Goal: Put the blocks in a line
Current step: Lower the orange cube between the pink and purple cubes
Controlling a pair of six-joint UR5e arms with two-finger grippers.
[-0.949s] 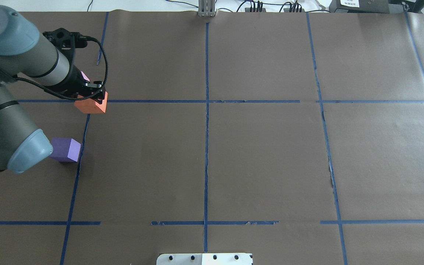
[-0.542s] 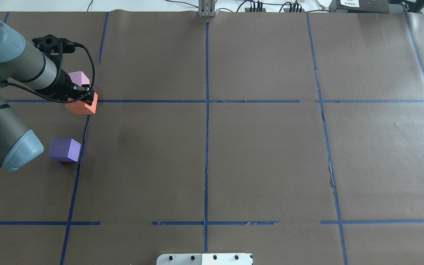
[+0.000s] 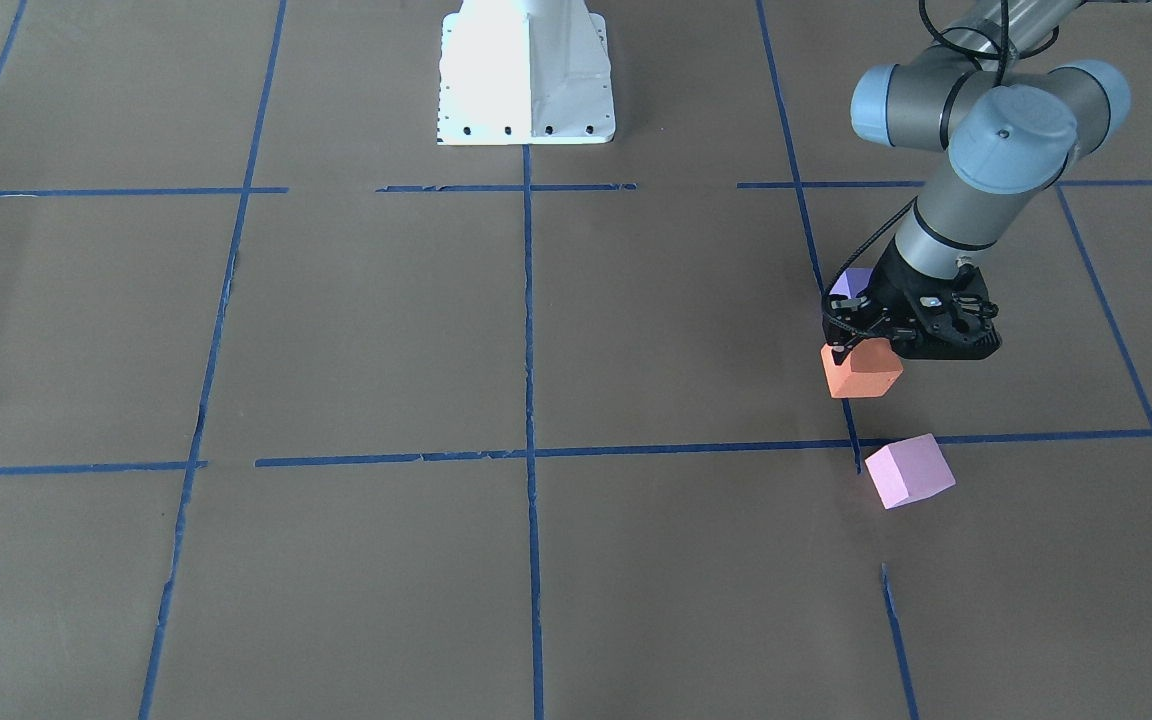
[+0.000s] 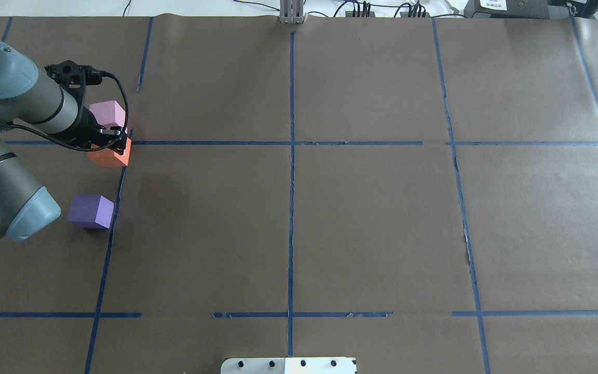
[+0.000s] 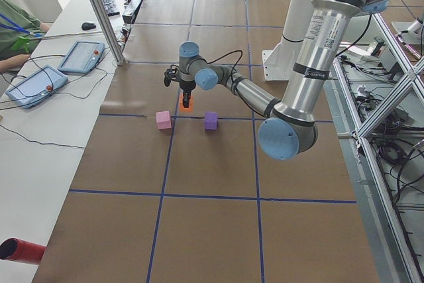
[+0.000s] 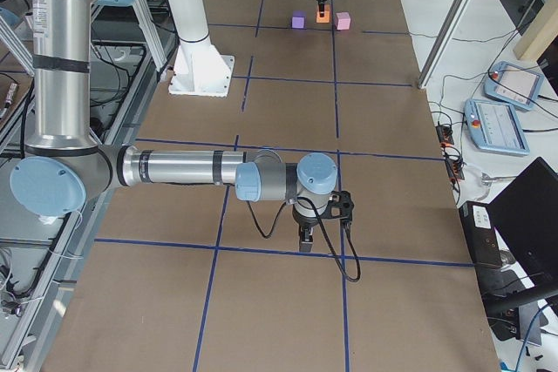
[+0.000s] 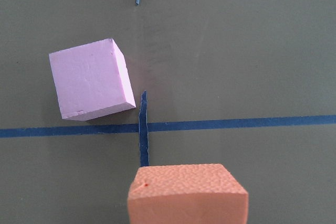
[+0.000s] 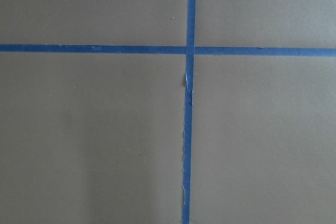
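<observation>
The left fingers are clenched on the orange block, just beside a blue tape crossing on the table; the pink block lies near it, not touching; the purple block sits on its other side, farther off; the right fingers hang well apart from all three, and I cannot tell whether they are parted or closed.

brown paper covers the worktop, crossed by a grid of blue tape lines. a white bench runs along one edge, carrying two tablet-like pendants near an aluminium post.
</observation>
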